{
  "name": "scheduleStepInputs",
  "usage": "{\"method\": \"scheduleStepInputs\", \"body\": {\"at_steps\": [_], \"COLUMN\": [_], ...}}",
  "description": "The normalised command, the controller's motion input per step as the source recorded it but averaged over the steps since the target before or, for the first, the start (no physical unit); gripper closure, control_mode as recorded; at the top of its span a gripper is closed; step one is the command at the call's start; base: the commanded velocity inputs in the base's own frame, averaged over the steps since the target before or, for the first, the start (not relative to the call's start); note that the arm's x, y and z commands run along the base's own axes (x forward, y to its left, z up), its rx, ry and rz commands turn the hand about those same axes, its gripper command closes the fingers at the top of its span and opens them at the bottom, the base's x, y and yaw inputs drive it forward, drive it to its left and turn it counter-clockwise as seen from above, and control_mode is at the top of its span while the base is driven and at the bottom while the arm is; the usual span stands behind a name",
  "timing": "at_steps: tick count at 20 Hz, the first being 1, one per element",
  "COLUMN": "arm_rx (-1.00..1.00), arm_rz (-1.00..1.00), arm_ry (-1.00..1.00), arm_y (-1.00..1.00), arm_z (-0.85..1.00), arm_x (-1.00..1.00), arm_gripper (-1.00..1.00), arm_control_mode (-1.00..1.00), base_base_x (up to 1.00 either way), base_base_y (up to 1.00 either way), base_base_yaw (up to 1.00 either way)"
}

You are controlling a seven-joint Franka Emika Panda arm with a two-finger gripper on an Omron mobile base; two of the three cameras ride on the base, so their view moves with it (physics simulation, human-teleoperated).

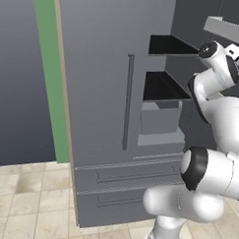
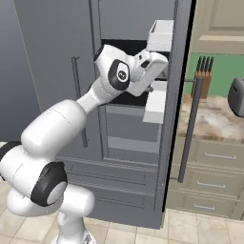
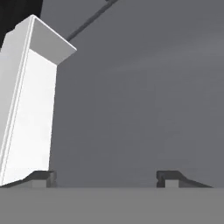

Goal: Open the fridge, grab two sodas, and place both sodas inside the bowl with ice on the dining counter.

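In this tiled kitchen the fridge (image 2: 128,119) stands with its right door (image 2: 178,95) swung wide, so I have my arm reaching into the dark shelves, fingers (image 3: 39,178) spread with nothing between them, beside a white door bin (image 3: 26,109).

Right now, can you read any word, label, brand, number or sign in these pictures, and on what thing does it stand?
None can be read. The fridge, its white door bins, the toaster and the knife block on the far counter all show plain surfaces without any text.
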Motion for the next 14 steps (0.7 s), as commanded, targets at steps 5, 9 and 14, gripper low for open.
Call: {"method": "scheduleStepInputs", "body": {"at_steps": [5,9,14], "arm_rx": [0.11,0.14,0.16], "arm_rz": [-0.03,0.0,0.0], "arm_ry": [-0.05,-0.12,-0.13], "arm_y": [-0.02,0.49,0.93], "arm_z": [-0.06,-0.22,-0.37], "arm_x": [-0.27,-0.58,-0.69], "arm_gripper": [-1.0,-1.0,-1.0], "arm_control_mode": [-1.0,-1.0,-1.0], "base_base_x": [0.0,0.0,0.0], "base_base_y": [0.0,0.0,0.0], "base_base_yaw": [0.0,0.0,0.0]}}
